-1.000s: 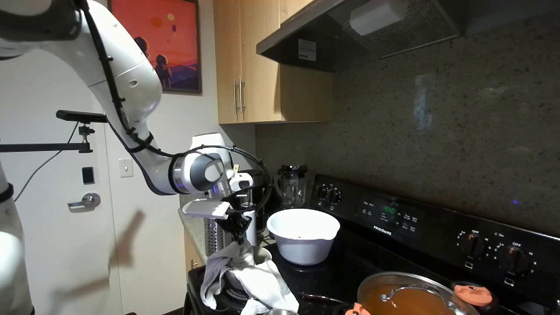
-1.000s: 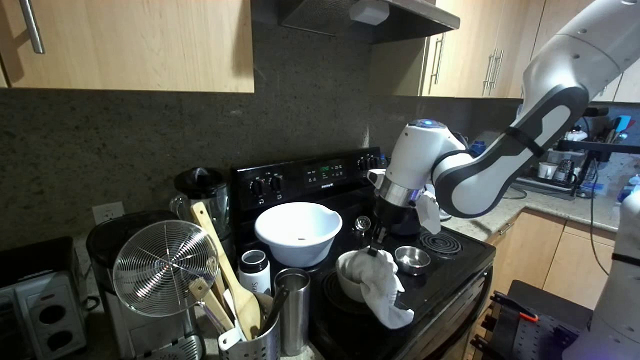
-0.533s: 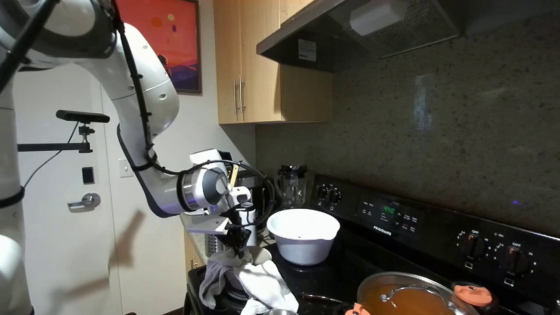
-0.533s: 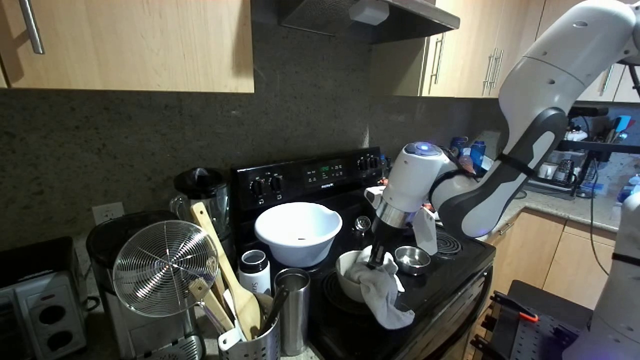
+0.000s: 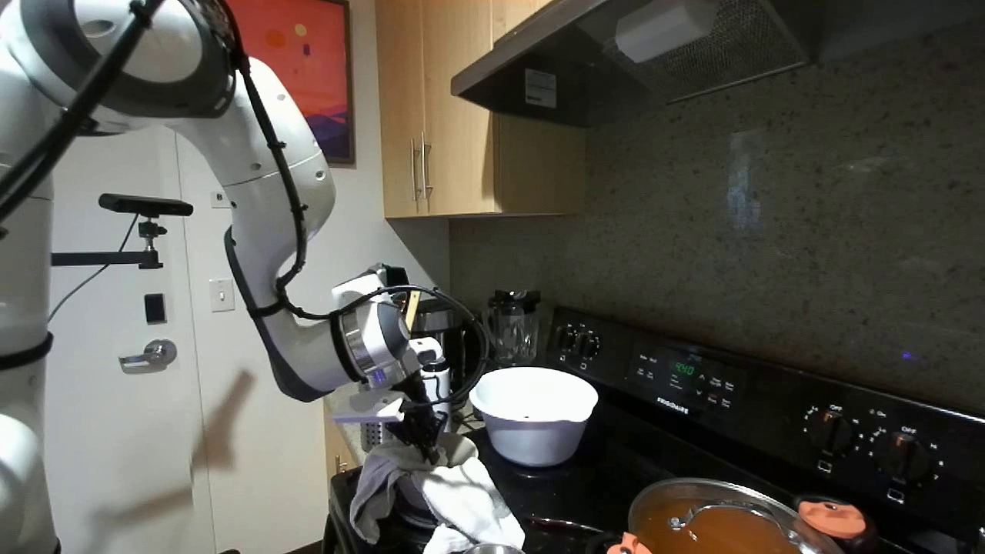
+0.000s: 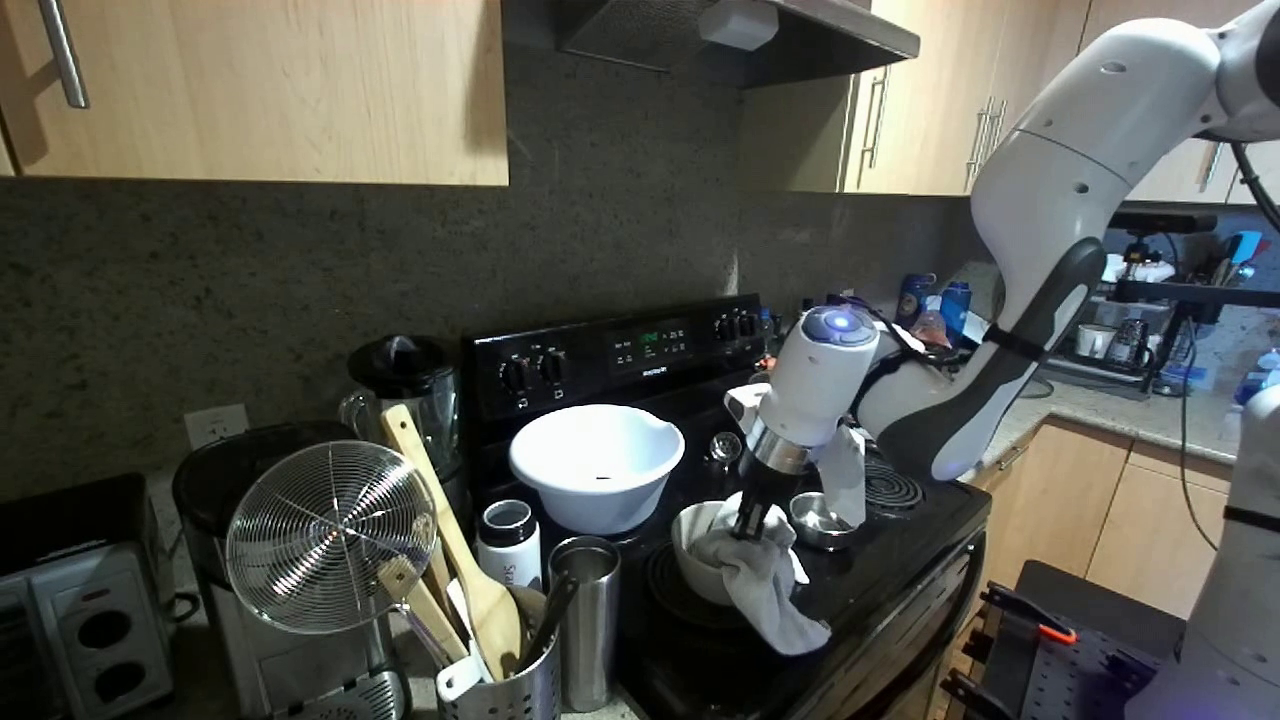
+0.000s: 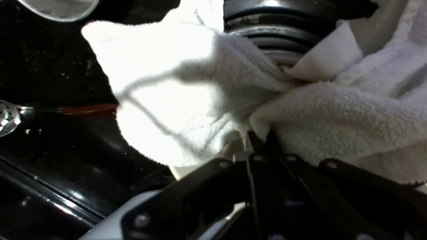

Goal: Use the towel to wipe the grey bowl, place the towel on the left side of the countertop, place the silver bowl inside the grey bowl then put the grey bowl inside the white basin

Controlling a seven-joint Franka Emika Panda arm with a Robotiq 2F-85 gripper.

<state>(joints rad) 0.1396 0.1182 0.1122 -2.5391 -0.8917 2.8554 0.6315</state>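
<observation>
towel point(image 6: 765, 590) draped over the rim of the grey bowl point(image 6: 697, 572), as seen in both exterior views, its loose end hanging outside toward the front edge of the stovetop point(image 6: 690, 650). the jaws, pressed together, grip a fold of the cloth at the mouth of the bowl. the silver bowl point(image 6: 812, 528) stands near the towel but apart, between the grey bowl and a coil burner point(image 6: 890, 487); the white basin point(image 6: 598, 500) stands toward the back edge.

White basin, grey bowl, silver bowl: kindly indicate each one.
White basin point(image 5: 533, 440), in an exterior view: outer wall.
Grey bowl point(image 6: 706, 583), in an exterior view: outer wall.
Silver bowl point(image 6: 808, 516), in an exterior view: inner surface.
</observation>
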